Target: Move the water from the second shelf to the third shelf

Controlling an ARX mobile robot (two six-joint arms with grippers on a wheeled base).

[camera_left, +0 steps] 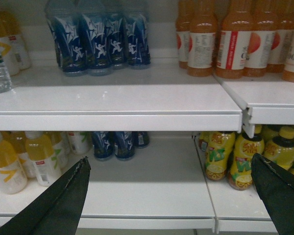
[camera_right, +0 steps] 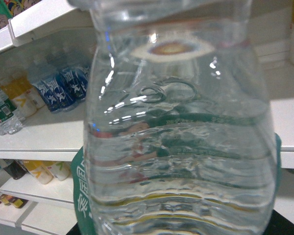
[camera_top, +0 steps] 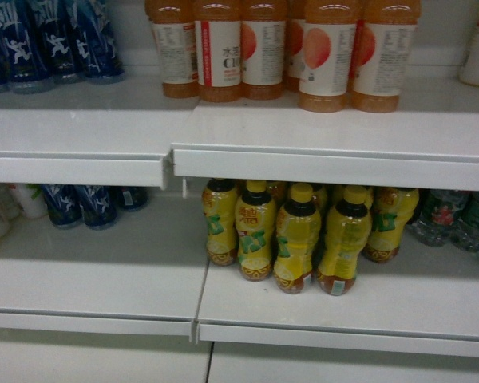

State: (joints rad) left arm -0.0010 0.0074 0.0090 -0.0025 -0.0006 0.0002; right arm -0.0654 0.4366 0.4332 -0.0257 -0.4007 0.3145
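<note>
While the head view shows only shelves, the wrist views show the arms:
Left fingers: two dark fingers (camera_left: 63, 200) spread wide apart, released, grasping nothing, before the white metal lower shelf (camera_left: 152, 196).
Blue bottles: dark blue bottles with white figures (camera_left: 100, 41) stand on the white upper shelf (camera_left: 117, 105); more (camera_left: 113, 144) stand on the lower shelf.
Pale yellow drinks: bottles with white labels (camera_left: 24, 161) at the lower shelf's left end.
Orange drinks: orange-juice bottles with white labels (camera_top: 287, 48) on the upper shelf's right part.
Yellow drinks: yellow-wrapped yellow-capped bottles (camera_top: 303, 235) clustered beneath them.
Water: clear ribbed plastic bottle of colourless water with a green label (camera_right: 179, 147) fills the right wrist view, close before the shelves.
Right fingers: hidden behind the bottle; cannot tell their state.
</note>
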